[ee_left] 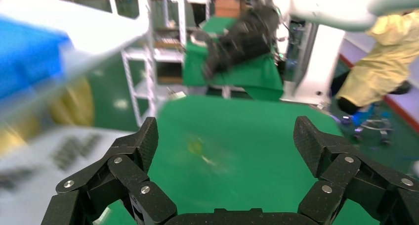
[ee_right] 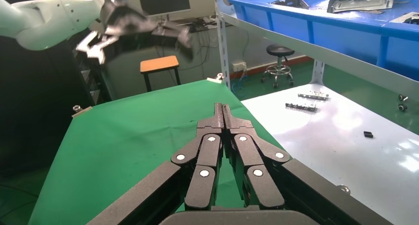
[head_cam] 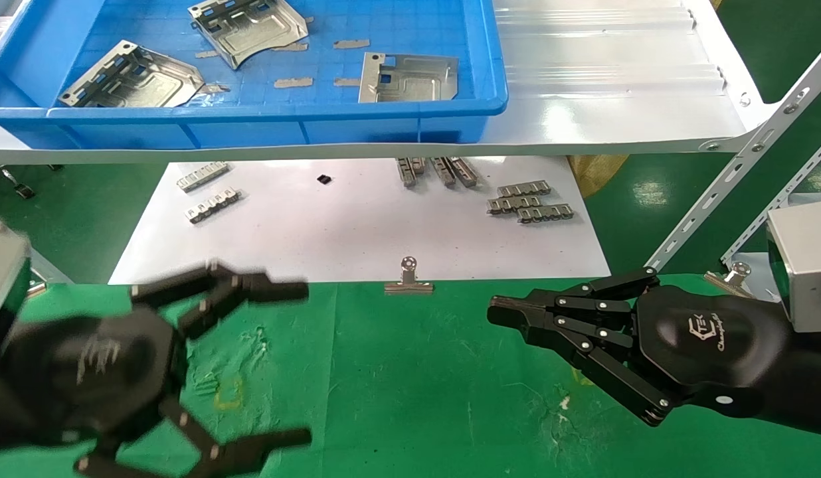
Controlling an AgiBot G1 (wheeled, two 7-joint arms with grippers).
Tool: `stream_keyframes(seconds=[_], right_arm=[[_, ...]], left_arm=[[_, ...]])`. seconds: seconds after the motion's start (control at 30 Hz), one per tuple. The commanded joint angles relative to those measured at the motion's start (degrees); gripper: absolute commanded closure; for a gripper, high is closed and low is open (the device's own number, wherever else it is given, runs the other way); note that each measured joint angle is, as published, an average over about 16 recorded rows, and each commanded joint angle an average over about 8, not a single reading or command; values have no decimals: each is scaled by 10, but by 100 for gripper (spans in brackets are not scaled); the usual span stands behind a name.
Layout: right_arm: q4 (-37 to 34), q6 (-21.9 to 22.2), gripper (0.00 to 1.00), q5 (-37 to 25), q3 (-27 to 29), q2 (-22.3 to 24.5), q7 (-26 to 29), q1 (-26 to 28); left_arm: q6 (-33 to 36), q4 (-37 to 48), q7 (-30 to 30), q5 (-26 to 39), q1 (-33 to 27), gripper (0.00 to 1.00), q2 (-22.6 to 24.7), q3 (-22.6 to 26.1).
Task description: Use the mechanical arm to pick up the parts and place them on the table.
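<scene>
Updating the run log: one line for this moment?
left end effector open, empty, over table | right end effector shut, empty, over table | three parts in blue bin | none on green cloth

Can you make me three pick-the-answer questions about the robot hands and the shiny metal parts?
1. Where are the parts?
A. in the blue bin
B. on the green table
C. in the right hand

2. How many parts can be seen in the bin?
A. one
B. three
C. six

3. What is the left hand doing?
A. squeezing a part
B. open, holding nothing
C. shut tight

Answers:
1 A: the parts lie in the blue bin on the shelf.
2 B: three plates show there.
3 B: the left hand has its fingers spread over the green table, while the right hand is shut and empty.
</scene>
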Motion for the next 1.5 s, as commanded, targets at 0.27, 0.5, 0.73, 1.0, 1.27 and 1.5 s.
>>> stream_keyframes(seconds=[0.27, 0.5, 0.73, 1.0, 1.27, 1.5], right_arm=[[0, 0, 98, 0, 0, 0, 0, 0], [0, 0, 29, 0, 0, 0, 0, 0], [0, 0, 0, 0, 0, 0, 0, 0], [0, 0, 0, 0, 0, 0, 0, 0], [0, 0, 0, 0, 0, 0, 0, 0], [0, 0, 0, 0, 0, 0, 0, 0]], left_arm=[[-31, 160, -5, 114, -221, 0, 95, 48], [-142, 401, 45, 253, -375, 0, 190, 103], [-266, 549, 84, 332, -453, 37, 256, 135], [-337, 641, 102, 383, -490, 100, 294, 165], [-391, 679, 117, 392, -495, 100, 309, 169], [-416, 694, 121, 388, -496, 100, 316, 166]])
